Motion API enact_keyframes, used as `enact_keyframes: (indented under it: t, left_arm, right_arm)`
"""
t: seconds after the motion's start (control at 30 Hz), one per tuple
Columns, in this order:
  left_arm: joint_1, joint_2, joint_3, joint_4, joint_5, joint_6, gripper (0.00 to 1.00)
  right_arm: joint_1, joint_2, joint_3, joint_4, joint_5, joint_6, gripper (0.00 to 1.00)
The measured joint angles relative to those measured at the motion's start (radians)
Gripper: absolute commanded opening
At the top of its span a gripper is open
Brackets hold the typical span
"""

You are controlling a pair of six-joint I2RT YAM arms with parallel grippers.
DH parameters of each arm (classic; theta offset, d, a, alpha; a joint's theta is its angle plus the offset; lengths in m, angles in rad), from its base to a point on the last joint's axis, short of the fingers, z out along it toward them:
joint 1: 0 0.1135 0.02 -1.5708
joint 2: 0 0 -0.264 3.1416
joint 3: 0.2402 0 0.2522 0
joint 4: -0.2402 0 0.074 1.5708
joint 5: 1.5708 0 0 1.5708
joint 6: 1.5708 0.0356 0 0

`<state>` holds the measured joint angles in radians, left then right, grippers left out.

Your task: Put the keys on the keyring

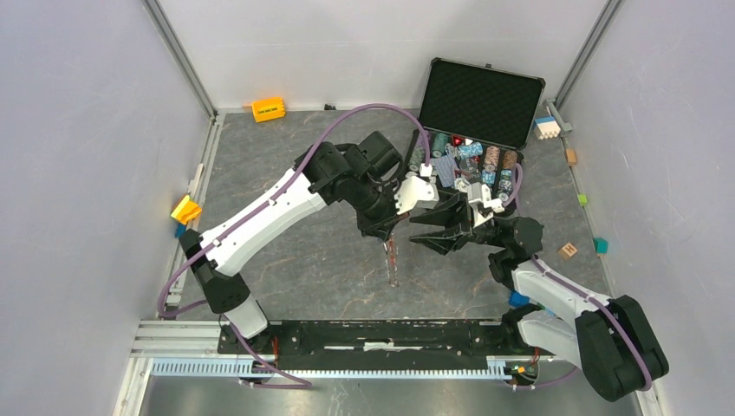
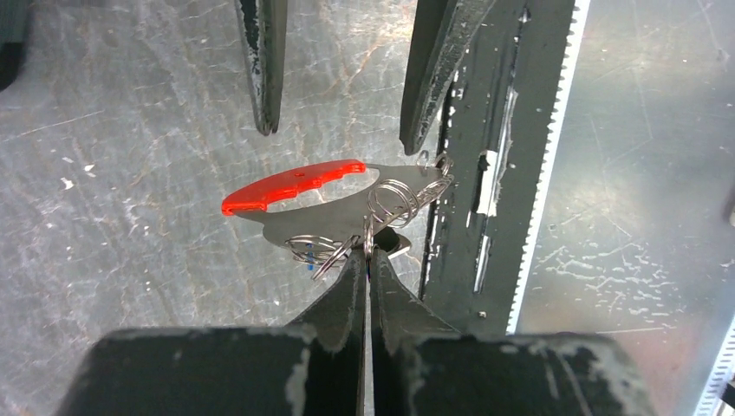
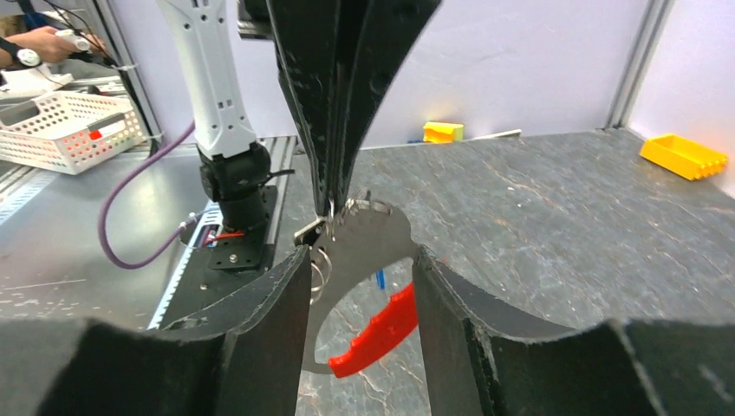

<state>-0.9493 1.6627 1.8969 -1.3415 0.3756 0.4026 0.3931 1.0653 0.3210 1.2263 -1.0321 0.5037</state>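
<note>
Steadying the keyring (image 2: 299,186) above the surface (image 1: 303,269) for threading, left fingers (image 2: 367,260) clamped shut on its wire rings, half-open, empty right fingers (image 3: 361,260) bracketing from 3 o'clock, likely needing a ring prised open next.

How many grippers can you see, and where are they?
2. The left gripper is mid-table, shut on the keyring. The right gripper faces it from the right, open, close to the keyring. Neither is hidden.
</note>
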Motion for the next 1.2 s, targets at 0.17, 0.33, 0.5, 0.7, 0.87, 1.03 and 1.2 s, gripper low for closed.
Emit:
enact_keyframes:
  t: [0.17,0.33,0.5,0.7,0.87,1.03,1.2]
  left_arm:
    - [-0.001,-0.006,-0.062,0.056,0.045,0.000,0.02]
    - [-0.002,-0.006,-0.091,0.097,0.073,-0.001,0.02]
    - [-0.002,-0.007,-0.091,0.122,0.082,-0.001,0.02]
    - [-0.002,-0.007,-0.092,0.129,0.084,-0.001,0.02]
    - [-0.002,-0.007,-0.097,0.135,0.082,-0.001,0.02]
    - [-0.002,-0.007,-0.103,0.140,0.078,-0.001,0.02]
    - [-0.002,-0.007,-0.105,0.143,0.074,-0.001,0.02]
  right_arm:
    - [0.028,0.008,0.000,0.067,-0.011,0.059,0.50]
    - [0.061,0.015,0.000,0.067,-0.020,0.057,0.46]
    - [0.066,0.035,0.000,0.062,-0.026,0.053,0.40]
    - [0.075,0.045,0.000,0.052,-0.035,0.048,0.33]
    - [0.078,0.045,0.000,0.041,-0.037,0.033,0.30]
    - [0.078,0.044,0.000,0.026,-0.037,0.018,0.31]
    - [0.082,0.032,0.000,-0.028,-0.037,-0.025,0.41]
